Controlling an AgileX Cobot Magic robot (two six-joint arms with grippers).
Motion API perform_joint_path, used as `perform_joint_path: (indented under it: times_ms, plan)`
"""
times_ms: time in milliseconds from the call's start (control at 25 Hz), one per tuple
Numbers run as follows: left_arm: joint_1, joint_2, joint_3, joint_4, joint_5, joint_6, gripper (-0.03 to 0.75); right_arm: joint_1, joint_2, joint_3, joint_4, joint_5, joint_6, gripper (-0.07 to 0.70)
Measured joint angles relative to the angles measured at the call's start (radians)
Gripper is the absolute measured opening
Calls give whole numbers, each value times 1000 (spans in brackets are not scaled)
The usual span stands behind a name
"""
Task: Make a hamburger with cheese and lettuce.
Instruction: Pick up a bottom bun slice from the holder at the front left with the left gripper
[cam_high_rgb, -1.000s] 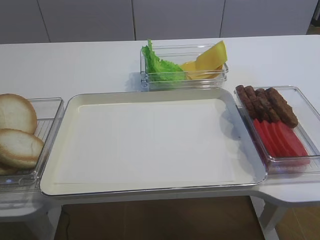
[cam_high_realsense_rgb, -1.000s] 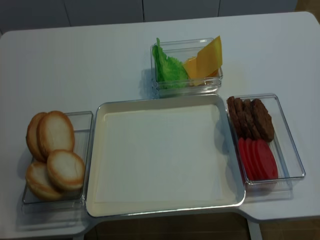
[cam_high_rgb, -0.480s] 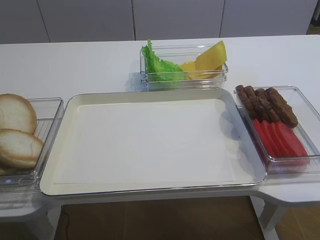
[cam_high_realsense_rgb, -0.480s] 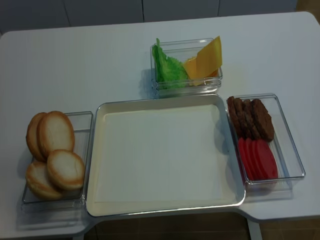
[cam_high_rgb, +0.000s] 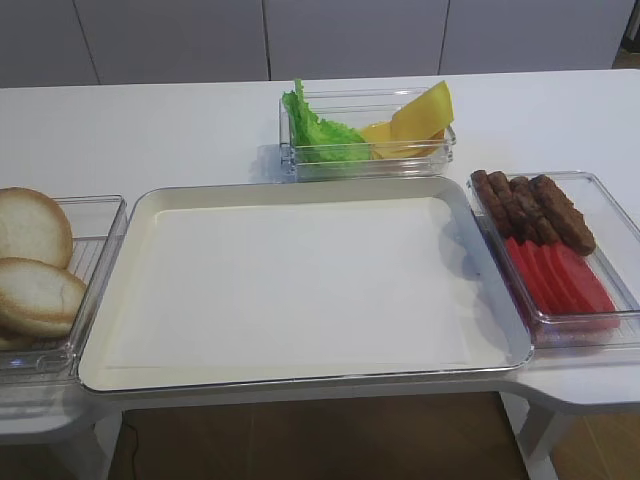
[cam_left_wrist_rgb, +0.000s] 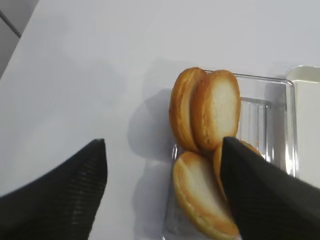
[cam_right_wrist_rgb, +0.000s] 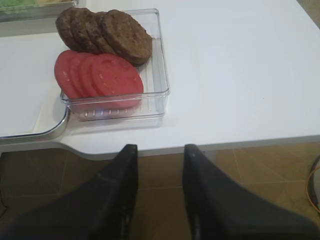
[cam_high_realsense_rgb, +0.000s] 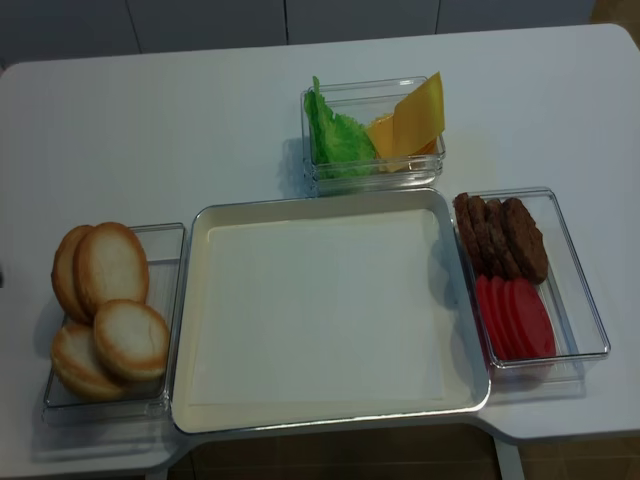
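Several hamburger bun halves (cam_high_realsense_rgb: 110, 300) with whitish faces and golden rims lie in a clear box at the left, also in the other high view (cam_high_rgb: 30, 260). In the left wrist view, my left gripper (cam_left_wrist_rgb: 162, 155) is open above them (cam_left_wrist_rgb: 210, 115), one finger over bare table and the other over the box. Green lettuce (cam_high_realsense_rgb: 335, 135) (cam_high_rgb: 318, 135) and yellow cheese slices (cam_high_realsense_rgb: 415, 115) (cam_high_rgb: 420, 115) share a clear box at the back. My right gripper (cam_right_wrist_rgb: 161, 150) is open and empty, over the floor just off the table's front edge. Neither gripper shows in the high views.
A large cream tray (cam_high_realsense_rgb: 320, 200) (cam_high_rgb: 300, 188) lies in the middle with nothing on it. A clear box at the right holds dark meat patties (cam_high_realsense_rgb: 500, 235) (cam_right_wrist_rgb: 105, 30) and red tomato slices (cam_high_realsense_rgb: 515, 315) (cam_right_wrist_rgb: 100, 75).
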Motion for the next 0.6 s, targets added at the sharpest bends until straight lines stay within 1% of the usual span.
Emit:
perform_joint_path:
  times_ms: [40,80,240,320,400,520,600]
  plan:
    - [5,53,-26,0,-2,13,524,0,0,0,0,0,0,235]
    - [22,146,-89,-5,-5,37,524,0,0,0,0,0,0,233]
    - [80,302,-195,-40,-2,78,524,0,0,0,0,0,0,226]
    - [124,355,-229,-79,1,115,524,0,0,0,0,0,0,225]
    - [163,406,-252,-144,9,180,524,0,0,0,0,0,0,225]
    - [215,479,-267,-246,43,304,524,0,0,0,0,0,0,223]
    - [248,528,-275,-325,78,388,524,0,0,0,0,0,0,214]
